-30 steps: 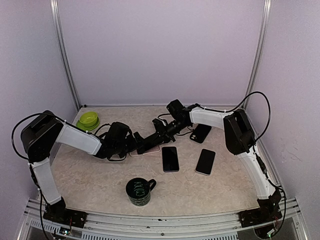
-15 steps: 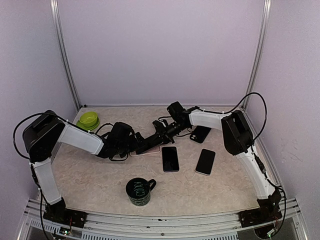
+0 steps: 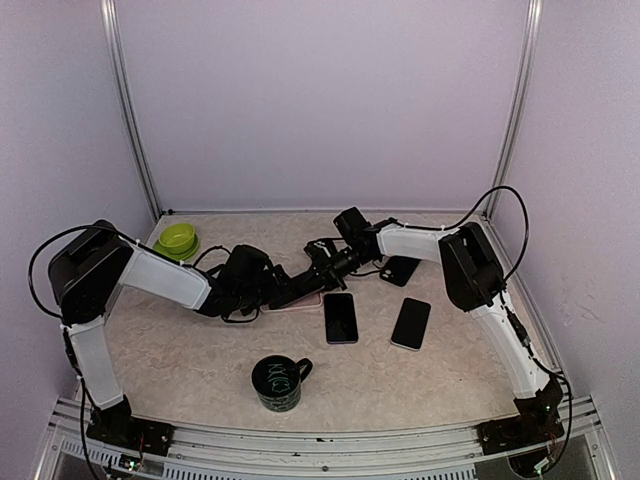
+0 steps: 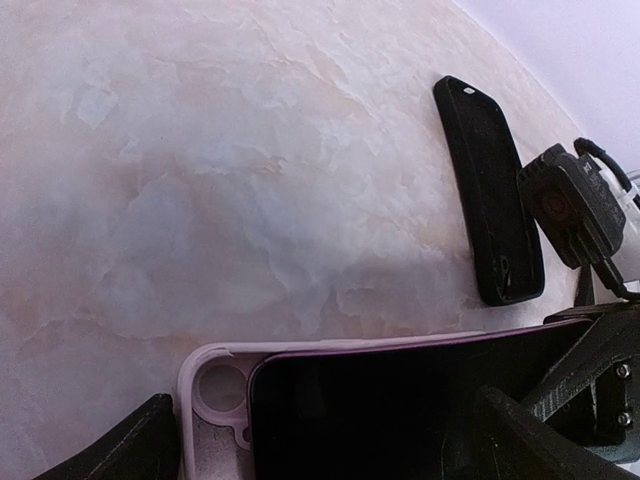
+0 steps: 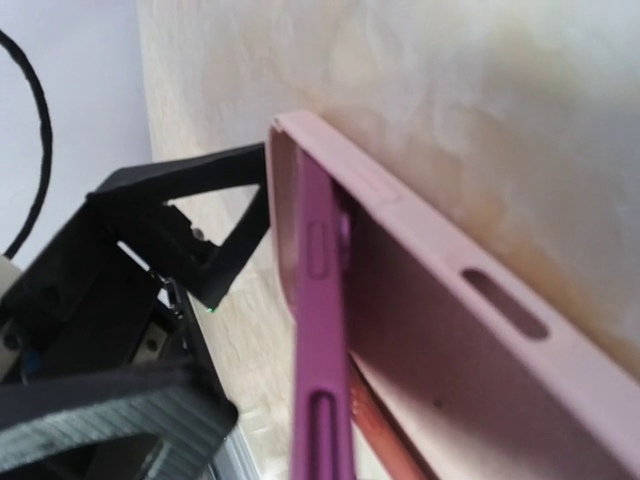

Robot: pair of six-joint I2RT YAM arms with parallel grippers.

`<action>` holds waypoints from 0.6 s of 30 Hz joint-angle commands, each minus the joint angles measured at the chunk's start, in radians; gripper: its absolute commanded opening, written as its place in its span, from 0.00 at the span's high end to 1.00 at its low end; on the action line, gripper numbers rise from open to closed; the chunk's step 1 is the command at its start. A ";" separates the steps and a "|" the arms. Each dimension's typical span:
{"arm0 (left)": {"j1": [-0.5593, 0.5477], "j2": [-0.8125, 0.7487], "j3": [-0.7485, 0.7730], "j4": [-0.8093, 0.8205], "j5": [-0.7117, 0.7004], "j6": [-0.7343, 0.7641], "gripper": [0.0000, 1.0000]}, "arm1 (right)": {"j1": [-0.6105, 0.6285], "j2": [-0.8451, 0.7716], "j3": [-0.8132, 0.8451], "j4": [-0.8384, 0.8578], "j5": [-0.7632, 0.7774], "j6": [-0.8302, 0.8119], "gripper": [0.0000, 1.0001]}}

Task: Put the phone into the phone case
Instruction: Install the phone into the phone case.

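Slim purple-edged, dark-screened phone [image 4: 350, 420] sits tilted, one edge inside the soft pink phone case [image 4: 205, 385]; seating incomplete. Left gripper [image 3: 290, 288] spread wide around case. Right gripper [image 3: 322, 262] closed; grip unconfirmed.

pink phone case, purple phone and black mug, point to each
pink phone case [image 5: 430, 350], right wrist view, inner back wall
purple phone [image 5: 318, 340], right wrist view, side edge
black mug [image 3: 277, 382], top external view, outer side

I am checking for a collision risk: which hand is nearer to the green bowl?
Left. The left hand is right of the green bowl, open at the pink case; the right hand, shut on the phone, is farther right beyond it.
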 commanded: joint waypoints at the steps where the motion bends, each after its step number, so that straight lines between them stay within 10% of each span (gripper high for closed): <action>1: -0.038 0.024 0.019 -0.028 0.028 -0.038 0.01 | 0.038 0.052 -0.054 0.029 0.020 0.051 1.00; 18: -0.057 0.053 0.004 0.066 0.085 -0.020 0.01 | 0.057 0.088 -0.060 0.083 -0.016 0.084 1.00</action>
